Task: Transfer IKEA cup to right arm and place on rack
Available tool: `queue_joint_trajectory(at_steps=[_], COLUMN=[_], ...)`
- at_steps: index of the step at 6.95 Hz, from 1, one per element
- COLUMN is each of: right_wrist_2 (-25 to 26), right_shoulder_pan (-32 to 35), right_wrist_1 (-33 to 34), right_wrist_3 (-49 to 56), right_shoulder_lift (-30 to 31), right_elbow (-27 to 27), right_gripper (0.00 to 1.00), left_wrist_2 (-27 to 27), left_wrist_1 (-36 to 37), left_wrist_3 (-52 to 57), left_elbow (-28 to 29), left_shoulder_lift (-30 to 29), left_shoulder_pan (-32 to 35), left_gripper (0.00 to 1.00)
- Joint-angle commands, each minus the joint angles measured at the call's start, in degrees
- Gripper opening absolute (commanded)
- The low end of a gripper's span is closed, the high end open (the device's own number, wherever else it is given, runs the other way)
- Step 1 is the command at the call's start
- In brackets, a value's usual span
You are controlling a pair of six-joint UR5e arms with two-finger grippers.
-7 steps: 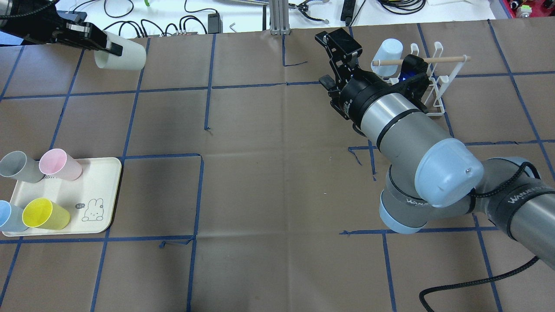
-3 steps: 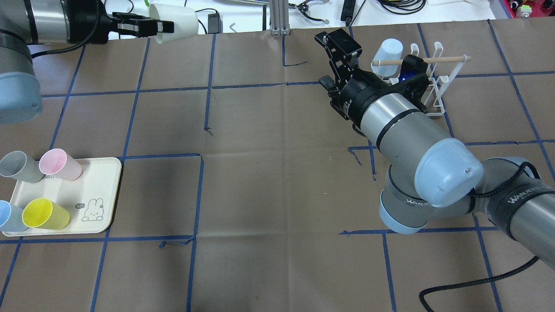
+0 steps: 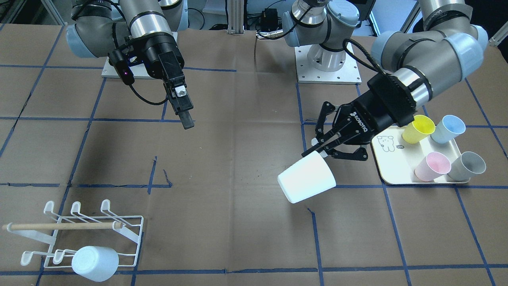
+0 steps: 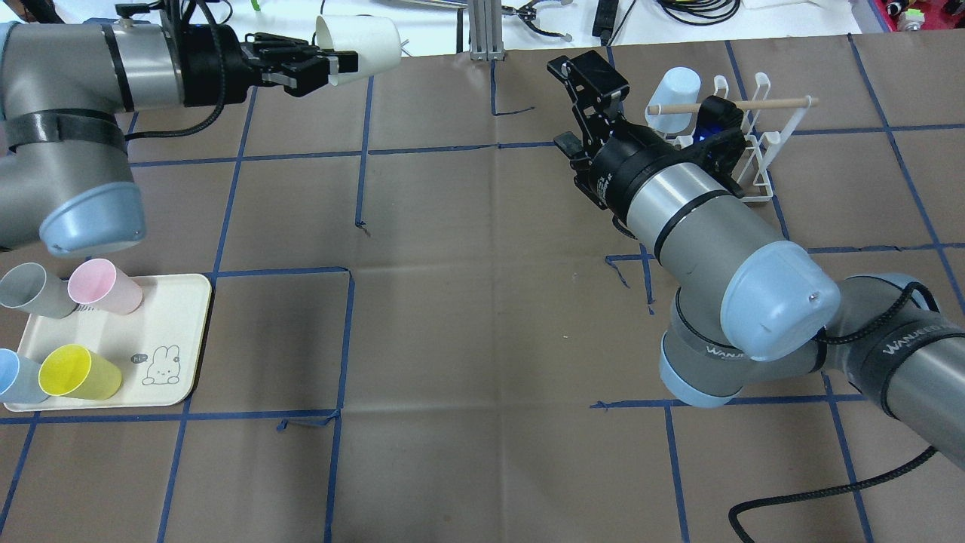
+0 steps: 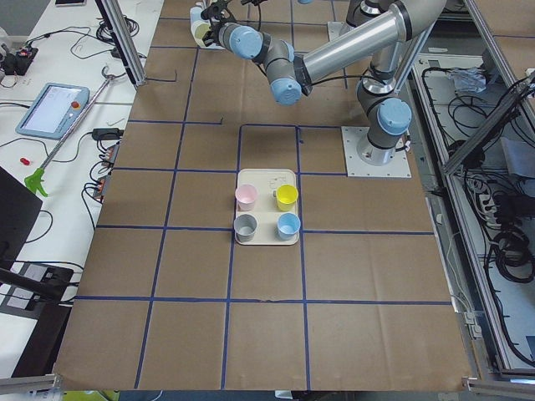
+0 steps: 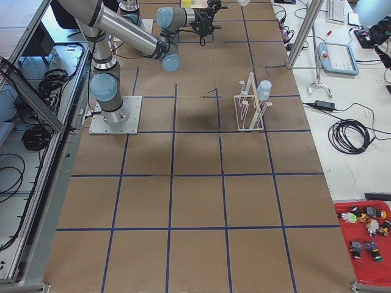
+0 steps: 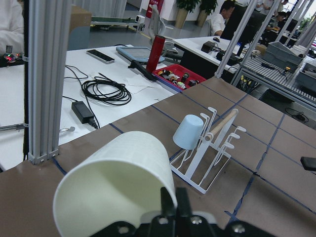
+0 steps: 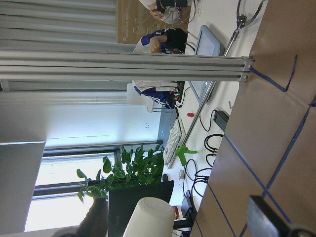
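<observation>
White cup (image 4: 360, 44) is clamped in the left gripper (image 4: 335, 64), whose fingers are closed on the wall at the cup's rim. We see the cup held in the air on its side, mouth toward the gripper and base pointing to the robot's right, above the far left part of the table (image 4: 482, 317), close to its far edge. The right gripper (image 4: 582, 109) hangs with its jaws spread wide and nothing between them, well apart from the white cup. Behind it we see the right arm (image 4: 678, 204), stretched toward the middle of the table's far edge. The rack stands at the table's far right and carries a pale blue cup (image 4: 673, 90), tilted mouth-down over a prong. A cream tray (image 4: 181, 317) near the table's left edge holds a yellow cup (image 4: 75, 371), a pink cup (image 4: 105, 285), a grey cup (image 4: 30, 290) and a sky-blue cup (image 4: 15, 377).
</observation>
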State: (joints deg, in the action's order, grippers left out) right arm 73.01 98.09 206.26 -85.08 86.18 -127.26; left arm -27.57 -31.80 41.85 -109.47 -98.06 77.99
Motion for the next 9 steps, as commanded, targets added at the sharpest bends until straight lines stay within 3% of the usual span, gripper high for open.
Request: queue_joint_trajectory(at_steps=[1, 2, 4, 6, 9], right_wrist_2=[0.0, -0.1, -0.6, -0.5, 0.2], right_shoulder_pan=[0.0, 0.1, 0.4, 3.2, 5.2], right_wrist_1=[-0.1, -0.3, -5.9, -7.1, -9.5], right_wrist_3=[0.0, -0.1, -5.5, -9.5, -11.4], right_shoulder_lift=[0.0, -0.1, 0.1, 0.1, -0.1], right_elbow=[0.0, -0.1, 0.0, 0.1, 1.5], right_gripper=[1.0, 1.0, 1.0, 1.0, 1.0], left_wrist_2=[0.4, 3.4, 3.8, 3.8, 3.8], left_wrist_1=[13.5, 16.7, 21.9, 29.2, 29.3], left_wrist_3=[-0.2, -0.3, -0.5, -3.0, -2.9], left_elbow=[-7.5, -9.6, -12.1, -15.2, -15.3], left_shoulder_lift=[0.0, -0.1, 0.0, 0.0, -0.1], left_shoulder_pan=[1.9, 1.9, 2.8, 4.4, 4.4], left_gripper=[0.01, 0.01, 0.02, 0.03, 0.04])
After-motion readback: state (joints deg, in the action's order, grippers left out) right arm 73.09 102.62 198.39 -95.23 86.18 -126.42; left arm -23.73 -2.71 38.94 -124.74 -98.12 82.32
